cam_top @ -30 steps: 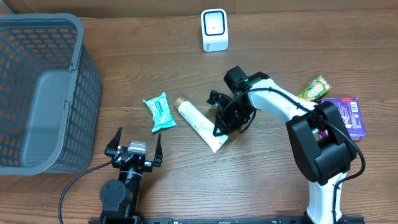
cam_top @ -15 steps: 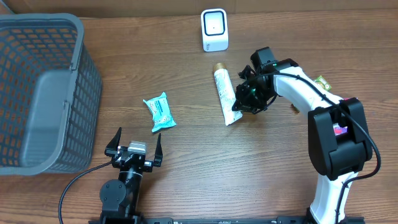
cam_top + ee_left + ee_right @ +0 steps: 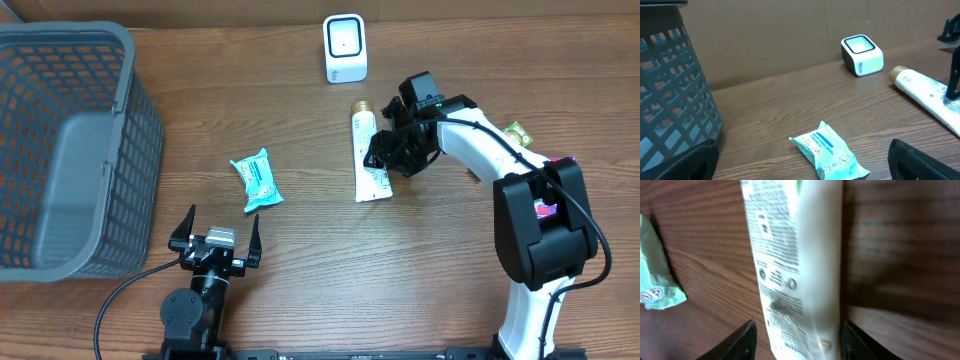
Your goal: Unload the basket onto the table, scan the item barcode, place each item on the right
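Note:
The item, a white tube (image 3: 364, 140) with a gold cap and fine black print, lies flat on the table just below the white barcode scanner (image 3: 345, 48). Its cap points toward the scanner. My right gripper (image 3: 384, 160) straddles the tube's lower half with the jaws open. In the right wrist view, the tube (image 3: 795, 255) runs between the fingers of the right gripper (image 3: 801, 341), with a gap beside the left finger (image 3: 742, 342). My left gripper (image 3: 215, 238) rests open at the table's front edge, holding nothing. From the left wrist I see the scanner (image 3: 862, 54) and the tube (image 3: 927, 97).
A grey mesh basket (image 3: 70, 150) fills the left side. A teal wipes packet (image 3: 257, 180) lies between the basket and the tube, just ahead of the left gripper (image 3: 802, 146). A small green packet (image 3: 516, 129) sits at the right behind my right arm.
My right gripper carried the tube from the table's middle up toward the scanner, turning it upright in view. Its jaws then opened and the tube now lies on the table.

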